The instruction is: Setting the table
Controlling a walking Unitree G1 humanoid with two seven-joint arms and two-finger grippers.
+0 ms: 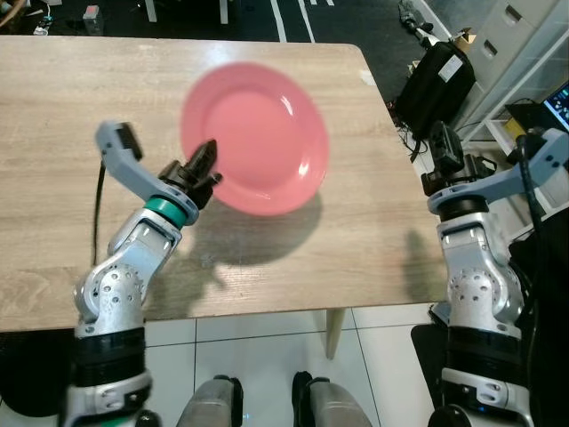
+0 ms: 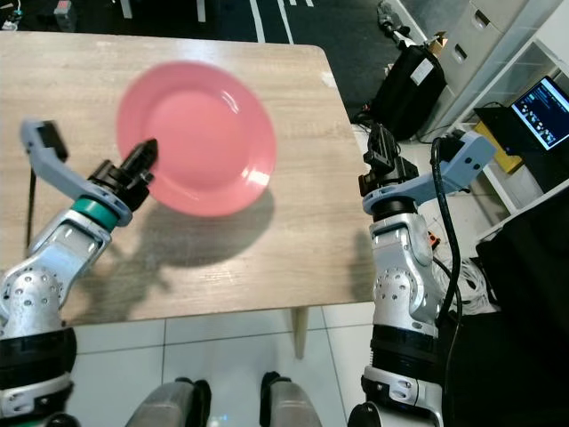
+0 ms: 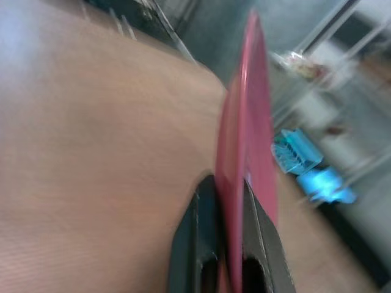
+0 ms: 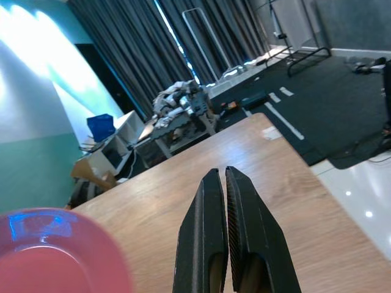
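- The pink plate (image 1: 258, 133) is up off the table (image 1: 373, 213), and its dark shadow lies on the wood below it, on the robot's side.
- The left hand (image 1: 206, 166) has it, both black fingers (image 3: 195, 235) pinched on the rim at the plate's left edge, one finger on each face.
- From the left wrist camera the plate shows edge-on, a thin pink blade rising straight out from between the fingers, and it is blurred.
- In the head views the plate looks blurred as well, its face tipped towards the robot, hanging above the middle of the table.
- The left arm reaches in over the table's near edge, with its teal wrist ring just behind the hand.
- The right hand (image 4: 223, 201) sits off past the table's right edge, well apart from the plate, its two fingers pressed together with nothing between them.
- Along those closed fingers the wrist camera looks out over the table top, and a bit of the pink plate shows at the corner of that picture.
- A black bag (image 1: 440, 84) stands on the floor beyond the table's far right corner, with cables trailing beside it.
- A lit screen (image 2: 544, 111) glows further right of the table.
- The robot's feet stand on white floor tiles (image 1: 258, 356) just short of the table's near edge.
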